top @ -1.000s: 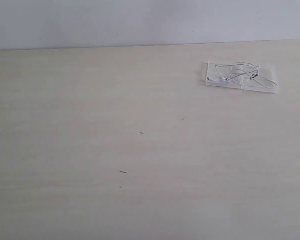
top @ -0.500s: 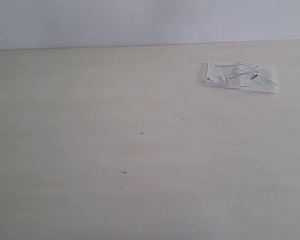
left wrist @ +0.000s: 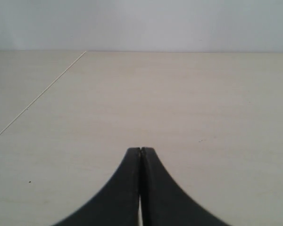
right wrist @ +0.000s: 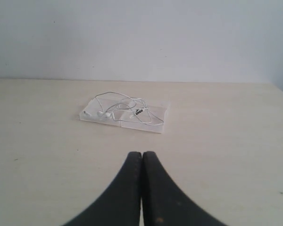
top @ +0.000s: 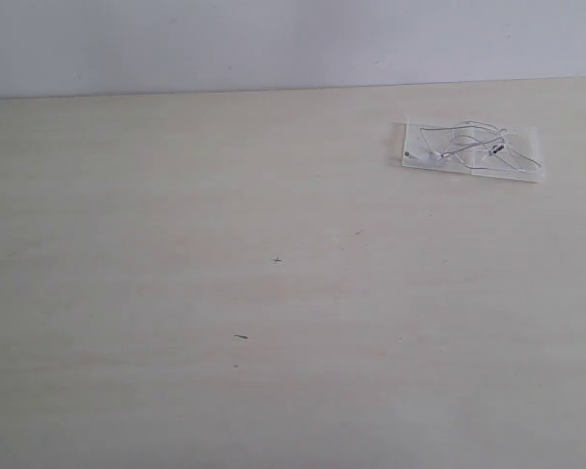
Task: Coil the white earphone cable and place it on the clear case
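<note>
The clear case (top: 415, 156) (right wrist: 155, 123) lies flat near the table's far right in the exterior view. Bundled in loose loops, the white earphone cable (top: 466, 143) (right wrist: 122, 109) rests on top of it. Neither arm shows in the exterior view. My right gripper (right wrist: 142, 154) is shut with nothing in it, its black fingers together a short way in front of the case. Only bare tabletop lies before my left gripper (left wrist: 140, 149), which is also shut and empty.
A pale wooden table (top: 273, 293) meets a light wall at the back. A thin seam line (left wrist: 42, 94) runs across the tabletop in the left wrist view. A few small dark specks (top: 241, 337) dot the surface.
</note>
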